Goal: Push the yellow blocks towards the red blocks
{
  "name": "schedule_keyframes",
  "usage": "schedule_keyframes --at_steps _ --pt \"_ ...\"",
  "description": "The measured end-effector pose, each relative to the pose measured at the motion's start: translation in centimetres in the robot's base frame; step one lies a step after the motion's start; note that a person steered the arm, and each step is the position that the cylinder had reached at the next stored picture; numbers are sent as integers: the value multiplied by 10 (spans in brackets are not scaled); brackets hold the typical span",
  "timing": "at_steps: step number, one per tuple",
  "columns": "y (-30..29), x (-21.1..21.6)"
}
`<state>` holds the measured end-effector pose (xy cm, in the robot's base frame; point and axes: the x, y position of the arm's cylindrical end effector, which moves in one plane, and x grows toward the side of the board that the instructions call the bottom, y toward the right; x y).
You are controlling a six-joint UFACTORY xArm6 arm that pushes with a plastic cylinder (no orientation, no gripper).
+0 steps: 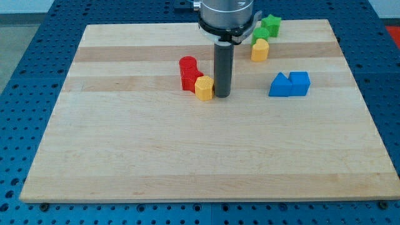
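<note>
My tip rests on the board just right of a yellow hexagonal block, touching or almost touching it. That yellow block sits against the lower right of two red blocks: a red cylinder and a second red block just below it. A second yellow block stands apart at the view's upper right, right of the rod.
Two green blocks lie just above the second yellow block near the board's top edge. Two blue blocks sit together at the right. The wooden board lies on a blue perforated table.
</note>
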<state>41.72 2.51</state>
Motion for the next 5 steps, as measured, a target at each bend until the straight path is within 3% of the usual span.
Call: schedule_keyframes --at_steps 1,4,5 --pt "37 -8" --pt "149 -95" --pt "142 -116"
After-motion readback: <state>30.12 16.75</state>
